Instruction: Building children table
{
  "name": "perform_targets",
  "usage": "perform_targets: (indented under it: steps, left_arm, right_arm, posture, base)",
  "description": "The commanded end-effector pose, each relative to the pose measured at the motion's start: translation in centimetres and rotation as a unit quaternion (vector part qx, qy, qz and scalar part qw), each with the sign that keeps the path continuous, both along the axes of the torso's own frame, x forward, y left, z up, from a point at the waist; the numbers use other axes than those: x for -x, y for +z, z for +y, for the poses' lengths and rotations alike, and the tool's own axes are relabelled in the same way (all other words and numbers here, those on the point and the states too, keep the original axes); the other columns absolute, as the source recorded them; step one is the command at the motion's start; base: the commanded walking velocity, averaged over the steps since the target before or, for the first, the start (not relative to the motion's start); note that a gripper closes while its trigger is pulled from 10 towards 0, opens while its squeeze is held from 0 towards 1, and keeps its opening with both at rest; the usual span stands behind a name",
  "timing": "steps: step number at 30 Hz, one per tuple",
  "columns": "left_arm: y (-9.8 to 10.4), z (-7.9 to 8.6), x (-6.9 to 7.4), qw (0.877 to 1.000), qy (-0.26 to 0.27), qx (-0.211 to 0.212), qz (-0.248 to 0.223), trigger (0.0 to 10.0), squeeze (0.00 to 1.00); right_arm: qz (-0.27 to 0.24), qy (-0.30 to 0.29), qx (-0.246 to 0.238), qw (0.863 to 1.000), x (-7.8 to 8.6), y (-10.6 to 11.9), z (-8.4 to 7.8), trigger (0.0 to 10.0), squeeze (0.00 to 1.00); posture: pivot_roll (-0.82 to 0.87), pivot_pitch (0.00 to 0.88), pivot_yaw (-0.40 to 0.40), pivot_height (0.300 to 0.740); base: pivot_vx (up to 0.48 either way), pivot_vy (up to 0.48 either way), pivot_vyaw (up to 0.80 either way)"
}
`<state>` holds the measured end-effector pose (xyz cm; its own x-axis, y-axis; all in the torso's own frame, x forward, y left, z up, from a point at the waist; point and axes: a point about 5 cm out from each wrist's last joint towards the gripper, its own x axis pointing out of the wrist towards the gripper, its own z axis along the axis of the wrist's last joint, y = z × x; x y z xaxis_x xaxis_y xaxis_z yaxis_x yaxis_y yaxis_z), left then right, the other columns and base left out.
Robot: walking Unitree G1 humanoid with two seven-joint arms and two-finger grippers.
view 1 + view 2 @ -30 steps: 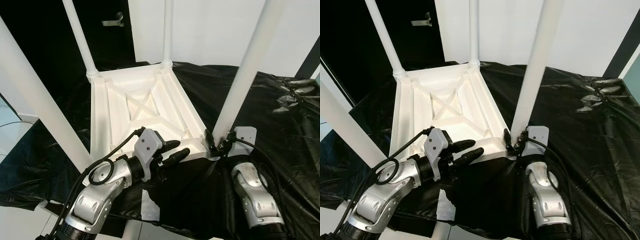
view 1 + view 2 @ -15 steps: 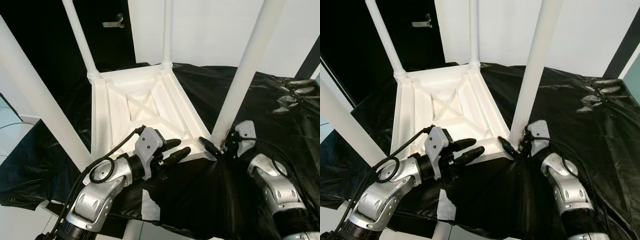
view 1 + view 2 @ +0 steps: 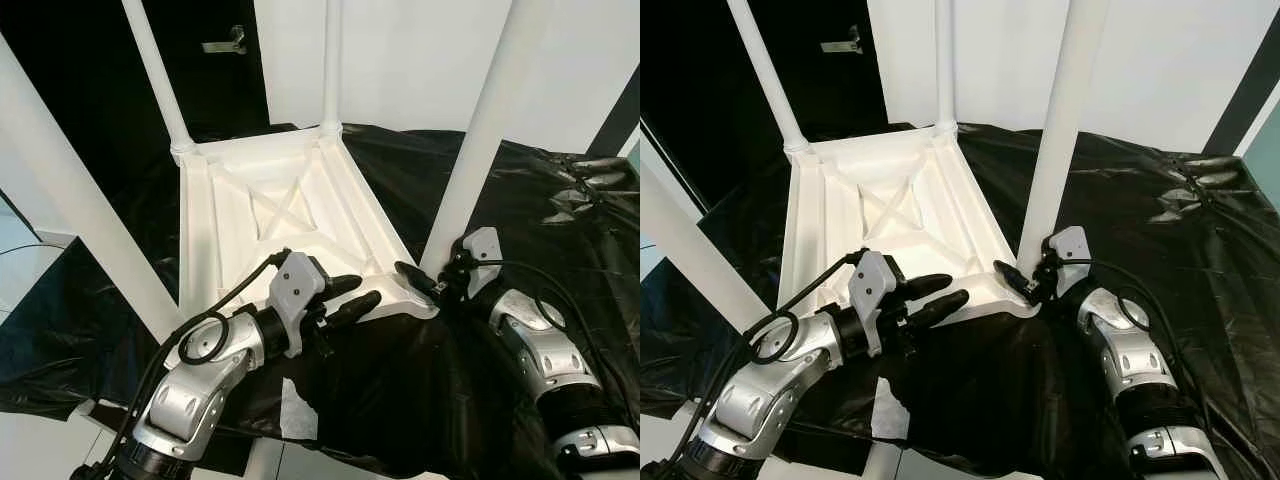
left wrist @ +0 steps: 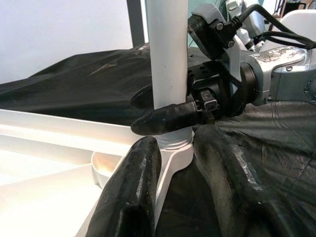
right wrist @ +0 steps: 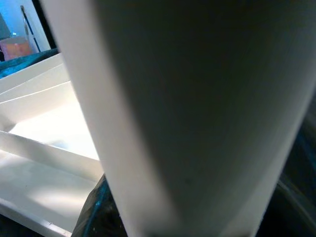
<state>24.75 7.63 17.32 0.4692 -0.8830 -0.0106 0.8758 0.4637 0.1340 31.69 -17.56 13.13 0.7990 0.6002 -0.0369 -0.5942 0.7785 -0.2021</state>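
Note:
A white children's table (image 3: 290,215) lies upside down on a black sheet, its four legs pointing up. My right gripper (image 3: 425,276) is shut on the base of the near right leg (image 3: 480,140), where it meets the table's corner. One finger (image 4: 168,118) crosses in front of the leg and the other sits behind it. My left gripper (image 3: 350,296) is open at the table's near rim, a little left of that corner. Its two fingers (image 4: 131,197) straddle the rim's edge and point at the leg's base.
The black plastic sheet (image 3: 540,200) is crumpled at the right. A scrap of white paper (image 3: 298,410) lies on it near my left arm. The near left leg (image 3: 70,200) rises close by my left arm. A dark door with a handle (image 3: 225,45) is behind.
My right wrist has swung from below the leg's base round to its right side, bringing one finger across the front of the leg. The left gripper has stayed put.

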Motion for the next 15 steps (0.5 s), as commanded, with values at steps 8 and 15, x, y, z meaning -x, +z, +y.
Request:
perform_targets:
  steps: [8,15]
  left_arm:
    - [-0.1,0.2,0.2,1.0,0.006,-0.005,0.0,10.0,0.0]
    - [-0.1,0.2,0.3,1.0,-0.003,-0.008,0.004,10.0,0.0]
  right_arm:
    - [0.0,-0.108,-0.007,0.994,0.4,-1.2,0.5,1.9,0.0]
    - [-0.008,-0.237,-0.039,0.971,1.4,-1.6,2.1,10.0,0.0]
  posture:
    - [-0.01,0.0,-0.001,0.74]
    - [-0.02,0.0,0.013,0.74]
  base:
    - [0.0,0.0,0.0]
    - [0.0,0.0,0.0]
